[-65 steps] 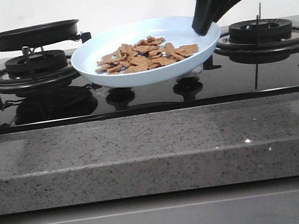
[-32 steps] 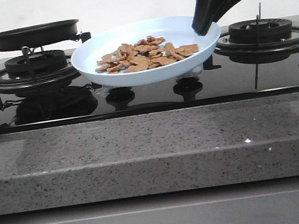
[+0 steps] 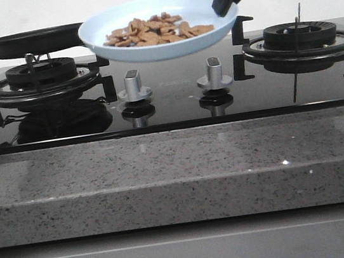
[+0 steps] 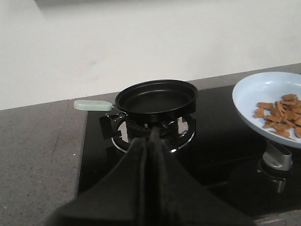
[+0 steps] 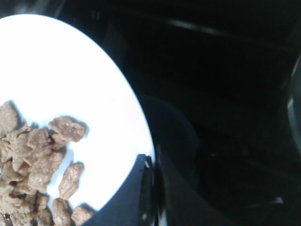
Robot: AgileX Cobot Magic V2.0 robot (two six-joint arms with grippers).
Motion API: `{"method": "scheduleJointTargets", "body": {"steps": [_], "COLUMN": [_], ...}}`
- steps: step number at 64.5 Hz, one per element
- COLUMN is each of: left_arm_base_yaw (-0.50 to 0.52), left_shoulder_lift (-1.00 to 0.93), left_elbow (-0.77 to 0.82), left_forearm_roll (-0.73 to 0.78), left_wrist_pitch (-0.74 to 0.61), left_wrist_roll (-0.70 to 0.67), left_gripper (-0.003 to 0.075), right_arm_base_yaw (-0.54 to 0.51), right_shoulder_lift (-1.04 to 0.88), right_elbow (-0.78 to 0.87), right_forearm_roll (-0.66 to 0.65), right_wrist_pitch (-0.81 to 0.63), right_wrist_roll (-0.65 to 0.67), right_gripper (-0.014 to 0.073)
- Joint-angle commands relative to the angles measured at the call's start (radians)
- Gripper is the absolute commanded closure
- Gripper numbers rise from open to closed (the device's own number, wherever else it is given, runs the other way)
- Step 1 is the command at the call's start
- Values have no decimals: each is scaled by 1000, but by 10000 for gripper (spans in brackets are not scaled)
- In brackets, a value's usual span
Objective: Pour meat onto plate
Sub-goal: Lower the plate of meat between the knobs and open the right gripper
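The pale blue plate (image 3: 161,51) hangs in the air above the hob's middle, nearly level, with the heap of orange-brown meat (image 3: 157,30) lying on it. My right gripper (image 3: 224,7) is shut on the plate's right rim. Up close in the right wrist view, the gripper (image 5: 151,162) pinches the rim of the plate (image 5: 70,80) beside the meat (image 5: 33,160). My left gripper (image 4: 149,134) is shut with nothing in it, short of the black frying pan (image 4: 156,96). In the left wrist view, the plate (image 4: 249,94) and meat (image 4: 281,115) show at one side.
The black frying pan (image 3: 36,40) sits on the left burner (image 3: 41,73), its pale green handle (image 4: 91,105) pointing outward. Two silver knobs (image 3: 134,86) (image 3: 213,74) stand under the plate. A second burner (image 3: 300,37) is at the right. A grey stone counter edge (image 3: 178,173) runs along the front.
My right gripper has lifted the plate with the meat upward and slightly left. The two knobs it covered now show. The pan has not moved.
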Motion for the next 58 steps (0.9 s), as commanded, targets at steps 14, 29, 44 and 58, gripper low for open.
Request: {"method": "scheduleJointTargets", "body": {"steps": [14,29,44,58], "left_arm_base_yaw": [-7,-7,-7,-7], "left_shoulder_lift": [7,7,7,7], "left_elbow": [-25,-25,-25,-25], "left_forearm_roll": [-29,-29,-29,-29], "left_wrist_pitch": [-62,-62,-62,-62], "left_wrist_roll": [-3,-3,-3,-3], "left_gripper": [741,741,741,741], "right_arm_base_yaw": [-49,-56,-56,-56], "right_shoulder_lift": [124,213,226,226], "right_elbow": [-230,-288,-288,-288], "right_forearm_roll": [70,70,52,47], "right_wrist_pitch": [-43,-44,-34,-16], "right_wrist_roll": [3,3,3,3], "right_gripper": [654,654,606,393]}}
